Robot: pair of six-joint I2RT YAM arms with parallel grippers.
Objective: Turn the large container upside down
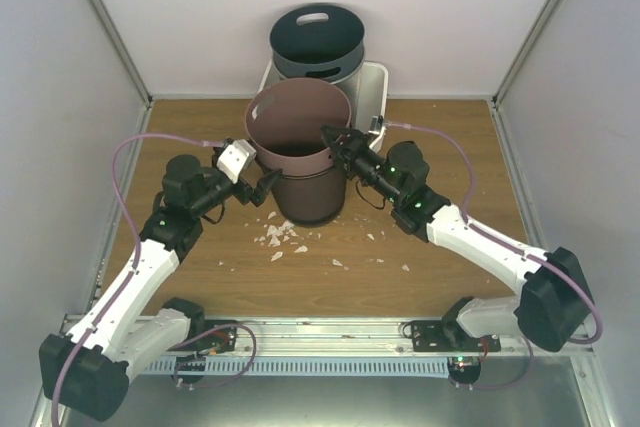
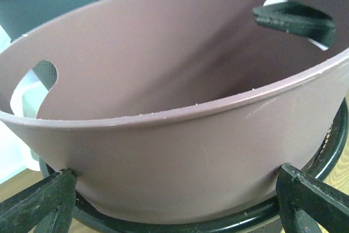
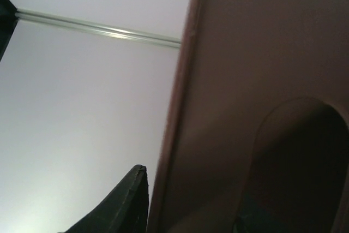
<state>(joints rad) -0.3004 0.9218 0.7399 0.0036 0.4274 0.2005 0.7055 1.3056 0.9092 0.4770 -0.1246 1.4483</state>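
Note:
The large container [image 1: 290, 159] is a mauve tub with handle cut-outs. It stands upright mid-table and seems to sit nested in a darker tub [image 1: 312, 202]. My right gripper [image 1: 335, 139] is closing on its right rim beside a cut-out. One finger [image 3: 128, 205] is just off the wall [image 3: 262, 53] in the right wrist view, the other finger [image 2: 294, 17] shows inside the tub in the left wrist view. My left gripper [image 1: 262, 187] is open just off the tub's left side. In its own view the left gripper [image 2: 174, 174] faces the outer wall [image 2: 180, 140], with nothing between its fingers.
A dark grey tub [image 1: 318, 42] rests on a white bin [image 1: 376, 82] at the back wall. Pale crumbs [image 1: 280, 237] lie on the wooden table in front of the container. A dark rim [image 2: 313, 170] shows under the mauve wall. Enclosure walls stand on both sides.

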